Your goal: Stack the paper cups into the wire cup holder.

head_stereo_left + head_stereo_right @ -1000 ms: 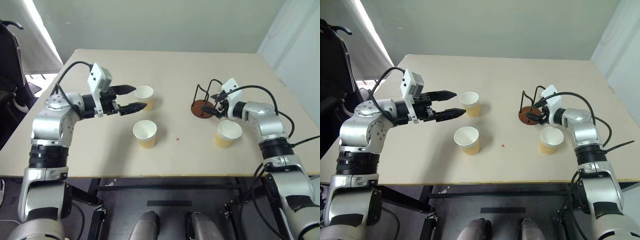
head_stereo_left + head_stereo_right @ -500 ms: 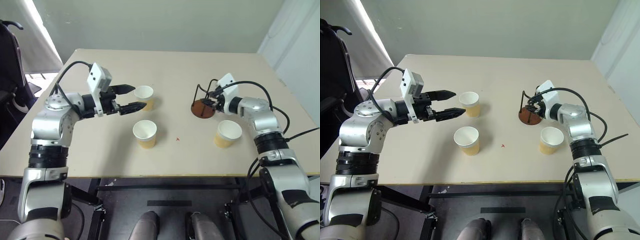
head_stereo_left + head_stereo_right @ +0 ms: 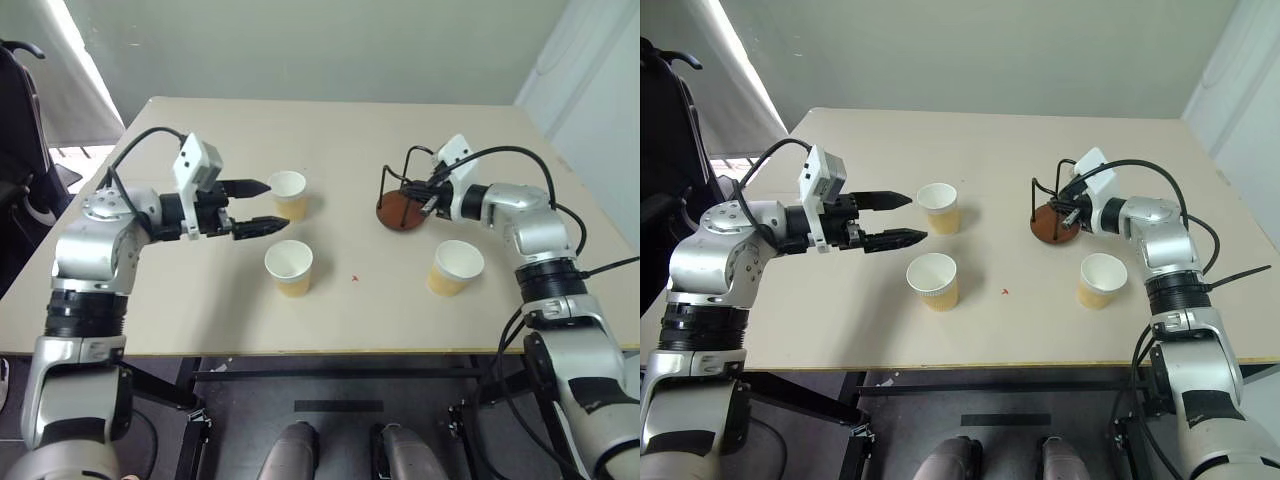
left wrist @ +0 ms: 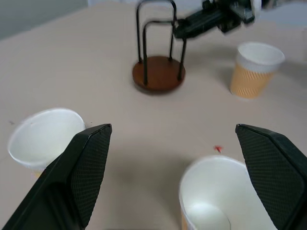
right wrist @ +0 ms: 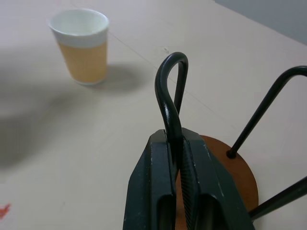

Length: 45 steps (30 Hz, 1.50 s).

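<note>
I am gripping the wire cup holder (image 3: 404, 202) by one of its upright black loops: the right gripper (image 5: 175, 158) has its two fingers pressed tight on the wire, which is running up between them and arching over just past the tips. I judge I am holding it this way to drag or steady the holder, since its rusty disc base is tilting up off the right part of the table (image 3: 350, 120), well apart from most of the cups. The holder is empty, so no cup is stacked yet.

One paper cup (image 3: 456, 267) is standing upright just nearer the front edge than the holder, beside my right forearm. The other two are standing left of centre: the far cup (image 3: 288, 193) and the near cup (image 3: 288, 267).

The left gripper (image 3: 258, 206) is hovering with its fingers (image 4: 79, 170) spread wide, clasping nothing. Its tips are pointing into the gap between those two cups, just beside the far one, probably waiting to pick one.
</note>
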Each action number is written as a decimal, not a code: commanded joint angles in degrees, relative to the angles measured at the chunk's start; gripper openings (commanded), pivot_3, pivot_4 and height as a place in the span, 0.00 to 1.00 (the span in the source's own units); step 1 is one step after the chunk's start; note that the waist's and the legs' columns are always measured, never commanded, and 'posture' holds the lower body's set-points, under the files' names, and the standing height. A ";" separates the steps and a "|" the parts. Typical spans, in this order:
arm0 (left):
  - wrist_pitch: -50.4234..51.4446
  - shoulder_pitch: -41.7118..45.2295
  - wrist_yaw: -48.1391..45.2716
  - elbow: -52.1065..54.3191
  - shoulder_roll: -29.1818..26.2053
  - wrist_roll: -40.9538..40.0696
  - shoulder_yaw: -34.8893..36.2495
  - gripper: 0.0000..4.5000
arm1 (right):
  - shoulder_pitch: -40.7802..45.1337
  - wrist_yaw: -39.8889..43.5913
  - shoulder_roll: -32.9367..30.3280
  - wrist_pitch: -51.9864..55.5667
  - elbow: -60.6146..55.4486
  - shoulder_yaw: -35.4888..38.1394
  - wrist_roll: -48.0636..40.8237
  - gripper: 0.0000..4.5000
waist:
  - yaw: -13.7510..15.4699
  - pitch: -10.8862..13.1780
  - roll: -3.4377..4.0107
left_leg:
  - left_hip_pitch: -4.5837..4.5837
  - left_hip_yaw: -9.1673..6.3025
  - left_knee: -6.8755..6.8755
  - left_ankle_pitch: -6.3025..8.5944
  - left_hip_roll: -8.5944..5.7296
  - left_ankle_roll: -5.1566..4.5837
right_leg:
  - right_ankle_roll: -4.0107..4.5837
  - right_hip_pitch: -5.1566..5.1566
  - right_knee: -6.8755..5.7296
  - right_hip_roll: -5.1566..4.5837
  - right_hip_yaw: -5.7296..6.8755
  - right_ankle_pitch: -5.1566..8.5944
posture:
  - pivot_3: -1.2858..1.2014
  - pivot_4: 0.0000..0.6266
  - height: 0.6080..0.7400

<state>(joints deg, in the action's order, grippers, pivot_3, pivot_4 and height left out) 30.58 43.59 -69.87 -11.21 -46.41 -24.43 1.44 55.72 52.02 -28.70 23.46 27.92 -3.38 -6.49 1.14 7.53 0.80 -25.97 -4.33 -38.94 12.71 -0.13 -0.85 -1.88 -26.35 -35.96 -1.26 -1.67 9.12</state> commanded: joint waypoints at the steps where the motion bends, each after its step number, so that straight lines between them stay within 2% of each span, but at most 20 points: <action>1: 0.18 1.73 -3.95 0.22 -3.38 -0.04 0.37 0.99 | -0.50 3.54 -1.38 3.85 -9.27 0.76 -3.65 0.01 | -0.03 0.00 0.00 | -0.01 -0.01 0.00 0.00 0.00 0.01 | 0.09 -0.01 0.00 0.00 0.01 0.05 | 0.52 0.24 1.00; 7: -1.04 3.63 -7.52 -1.93 -5.88 0.76 -0.07 0.99 | -3.71 7.44 -3.06 10.18 -20.14 -0.68 -6.79 0.01 | -0.04 0.00 0.00 | -0.01 -0.02 0.00 -0.01 0.00 0.02 | 0.38 0.01 -0.01 0.00 0.01 0.23 | 0.52 0.24 1.00; 21: 0.41 4.42 -12.10 -0.01 -5.58 0.18 -1.40 0.99 | -10.11 11.85 -5.42 17.30 -34.66 -5.03 -12.03 0.01 | -0.33 0.00 0.00 | 0.00 -0.03 -0.03 -0.03 0.00 -0.01 | 0.41 0.00 -0.03 0.01 0.01 0.25 | 0.52 0.24 1.00; 30: 1.20 3.91 -12.73 1.44 -4.85 0.05 -1.95 0.99 | -11.91 13.65 -6.10 17.13 -36.48 -7.98 -12.72 0.01 | -0.42 -0.01 -0.01 | 0.02 -0.03 -0.03 -0.04 0.00 -0.03 | 0.42 0.02 -0.04 0.01 0.01 0.25 | 0.52 0.24 1.00; 37: 1.73 3.67 -12.44 2.12 -4.80 0.01 -1.69 0.99 | -12.06 13.49 -5.70 13.89 -33.15 -10.85 -10.28 0.01 | -0.45 -0.01 -0.02 | 0.03 -0.03 -0.05 -0.04 0.01 -0.04 | 0.42 0.03 -0.04 0.01 0.01 0.25 | 0.52 0.24 1.00; 41: 2.20 3.21 -12.16 2.84 -4.88 -0.16 -1.44 0.99 | -11.81 13.24 -5.57 12.24 -30.93 -11.75 -9.08 0.24 | -0.45 -0.01 -0.02 | 0.04 -0.03 -0.06 -0.04 0.01 -0.05 | 0.42 0.04 -0.05 0.01 0.01 0.25 | 0.52 0.24 1.00; 45: 2.56 2.92 -11.96 3.35 -5.02 -0.19 -1.22 0.99 | -11.86 13.20 -5.64 10.80 -29.38 -12.09 -7.78 0.56 | -0.45 -0.02 -0.03 | 0.04 -0.03 -0.06 -0.04 0.01 -0.05 | 0.41 0.04 -0.05 0.01 0.01 0.25 | 0.52 0.24 1.00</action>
<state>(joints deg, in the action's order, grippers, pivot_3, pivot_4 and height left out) 32.95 46.22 -82.07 -9.88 -50.78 -23.54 -1.00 43.36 65.27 -34.09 35.52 -1.06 -15.63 -14.60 0.69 7.51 0.77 -25.92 -4.36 -38.99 12.68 -0.12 -0.90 -1.47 -26.30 -36.02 -1.25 -1.66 9.37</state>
